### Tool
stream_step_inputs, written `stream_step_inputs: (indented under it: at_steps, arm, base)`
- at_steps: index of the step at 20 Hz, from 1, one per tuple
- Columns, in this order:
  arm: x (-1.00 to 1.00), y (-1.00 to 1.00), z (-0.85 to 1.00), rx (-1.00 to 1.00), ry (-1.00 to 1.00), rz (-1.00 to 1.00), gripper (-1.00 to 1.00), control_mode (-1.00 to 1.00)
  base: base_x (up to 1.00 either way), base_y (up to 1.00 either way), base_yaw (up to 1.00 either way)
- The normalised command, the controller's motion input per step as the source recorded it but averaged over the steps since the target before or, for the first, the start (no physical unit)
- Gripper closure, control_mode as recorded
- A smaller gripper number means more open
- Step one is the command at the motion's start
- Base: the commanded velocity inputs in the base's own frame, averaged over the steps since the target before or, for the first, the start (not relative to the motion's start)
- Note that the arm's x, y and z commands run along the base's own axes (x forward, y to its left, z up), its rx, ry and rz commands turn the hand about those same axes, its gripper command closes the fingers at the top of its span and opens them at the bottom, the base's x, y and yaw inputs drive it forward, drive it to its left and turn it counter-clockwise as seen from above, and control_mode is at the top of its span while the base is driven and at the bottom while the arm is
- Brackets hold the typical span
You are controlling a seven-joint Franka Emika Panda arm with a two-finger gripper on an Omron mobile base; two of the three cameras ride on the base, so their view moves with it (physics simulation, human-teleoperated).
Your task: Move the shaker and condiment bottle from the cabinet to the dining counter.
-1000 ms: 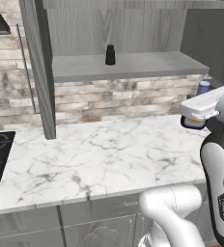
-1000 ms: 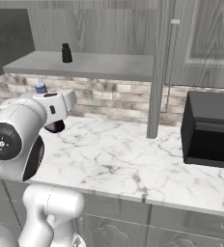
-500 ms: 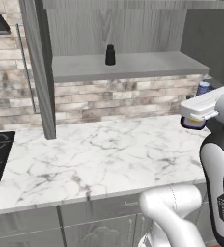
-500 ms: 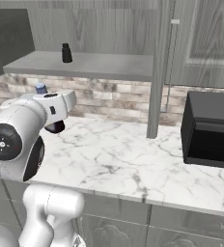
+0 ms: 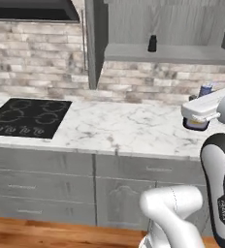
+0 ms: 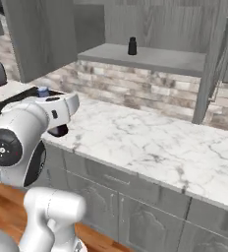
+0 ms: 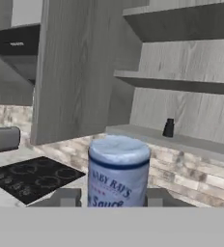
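1. Gripper (image 7: pixel 113 197) pinches the condiment bottle (image 7: pixel 118 171) between its two fingers (image 7: pixel 65 197), one on each side of the bottle's lower part.
2. Condiment bottle is held off the counter, in front of the arm; blue cap (image 5: pixel 206 89) pokes up behind the white hand in the left base view, also seen at (image 6: pixel 42 91).
3. Bottle's label is pale with dark lettering; it reads roughly "BABY RAY'S" and "Sauce" below, part cut off.
4. Shaker (image 5: pixel 152 43) stands upright on the cabinet's (image 7: pixel 80 72) grey lower shelf (image 6: pixel 150 58), near its front edge, well apart from the gripper. Small, all black, tapering top.
5. Cabinet doors stand open; a door panel hangs at the left of the shelf opening, another (image 6: pixel 212 64) at the right in the right base view.
6. Marble worktop (image 5: pixel 124 128) below the shelf is wide and bare in the middle; black cooktop (image 5: pixel 27 116) sits at its left end.
7. Toaster (image 7: pixel 4 138) stands on the worktop beyond the cooktop.
8. Brick backsplash (image 5: pixel 41 58) runs behind the worktop.
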Motion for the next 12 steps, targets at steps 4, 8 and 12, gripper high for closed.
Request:
stream_step_inputs:
  at_steps: [4, 8, 12]
  arm:
    - [0.00, 0.00, 0.00, 0.00, 0.00, 0.00, 1.00, 1.00]
    - [0.00, 0.00, 0.00, 0.00, 0.00, 0.00, 1.00, 1.00]
    - [0.00, 0.00, 0.00, 0.00, 0.00, 0.00, 1.00, 1.00]
  base:
    - [-0.75, 0.69, 0.84]
    - [-0.47, 0.62, 0.90]
    - [-0.36, 0.59, 0.91]
